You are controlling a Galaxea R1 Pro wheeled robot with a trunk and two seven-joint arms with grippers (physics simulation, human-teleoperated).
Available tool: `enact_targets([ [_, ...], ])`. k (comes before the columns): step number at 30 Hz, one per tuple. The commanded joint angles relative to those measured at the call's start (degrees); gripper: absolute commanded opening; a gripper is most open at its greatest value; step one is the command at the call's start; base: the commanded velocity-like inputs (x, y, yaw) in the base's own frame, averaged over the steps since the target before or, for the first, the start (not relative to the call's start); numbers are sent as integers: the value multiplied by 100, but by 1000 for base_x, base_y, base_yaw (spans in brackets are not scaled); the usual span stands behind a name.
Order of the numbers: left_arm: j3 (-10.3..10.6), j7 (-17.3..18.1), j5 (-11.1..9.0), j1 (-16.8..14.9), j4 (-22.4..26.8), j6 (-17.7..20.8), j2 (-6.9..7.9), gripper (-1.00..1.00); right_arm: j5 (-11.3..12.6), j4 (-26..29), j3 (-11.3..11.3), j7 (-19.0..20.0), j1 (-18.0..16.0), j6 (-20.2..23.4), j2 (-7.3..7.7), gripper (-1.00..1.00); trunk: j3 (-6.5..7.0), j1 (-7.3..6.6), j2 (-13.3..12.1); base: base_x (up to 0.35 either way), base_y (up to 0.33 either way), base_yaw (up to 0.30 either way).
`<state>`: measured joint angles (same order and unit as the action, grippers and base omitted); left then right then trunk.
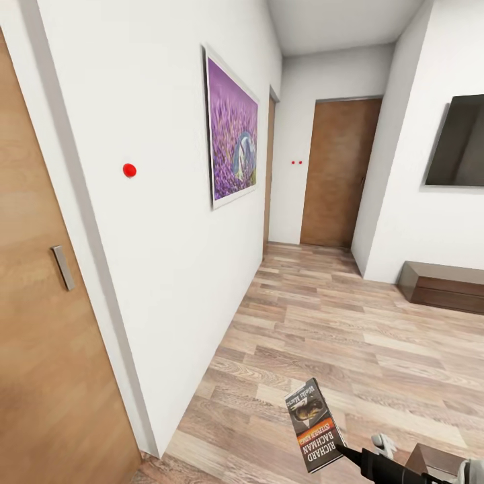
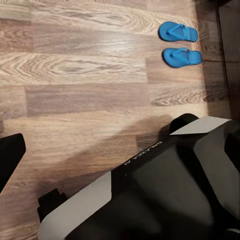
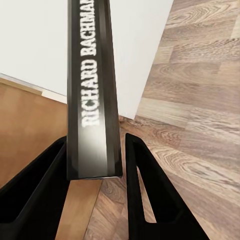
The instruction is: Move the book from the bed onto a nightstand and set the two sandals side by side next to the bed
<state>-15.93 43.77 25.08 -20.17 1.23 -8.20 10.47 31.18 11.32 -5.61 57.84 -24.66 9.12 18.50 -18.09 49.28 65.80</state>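
In the head view, the thin dark paperback book with an orange band (image 1: 314, 425) is held up by the right gripper (image 1: 346, 452) over the brown wood-plank floor (image 1: 349, 323).

In the left wrist view, two bright blue flat sandals (image 2: 180, 44) are seen side by side on the planks, well beyond the robot's body; the left gripper's state cannot be told.

In the right wrist view, the book's spine (image 3: 93, 90) is clamped between the black fingers (image 3: 142, 195).

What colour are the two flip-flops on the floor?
Bright blue. The two sandals show best in the left wrist view, lying on the wooden floor.
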Motion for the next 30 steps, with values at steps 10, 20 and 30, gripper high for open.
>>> enact_targets([
  [10, -50, 9, 39, -2, 0, -154, 8, 100, 58, 1, -37, -7, -4, 46, 5, -100, -7, 1, 4, 254, 0, 0],
  [20, -51, 9, 32, -1, 0, -156, 8, 100, 57, 1, -37, -18, -4, 46, 5, -100, -7, 1, 4, 218, 0, 0],
  [30, -51, 9, 32, -2, 0, -156, 8, 100, 60, 1, -37, -7, -4, 46, 5, -100, -7, 1, 4, 186, 0, 0],
])
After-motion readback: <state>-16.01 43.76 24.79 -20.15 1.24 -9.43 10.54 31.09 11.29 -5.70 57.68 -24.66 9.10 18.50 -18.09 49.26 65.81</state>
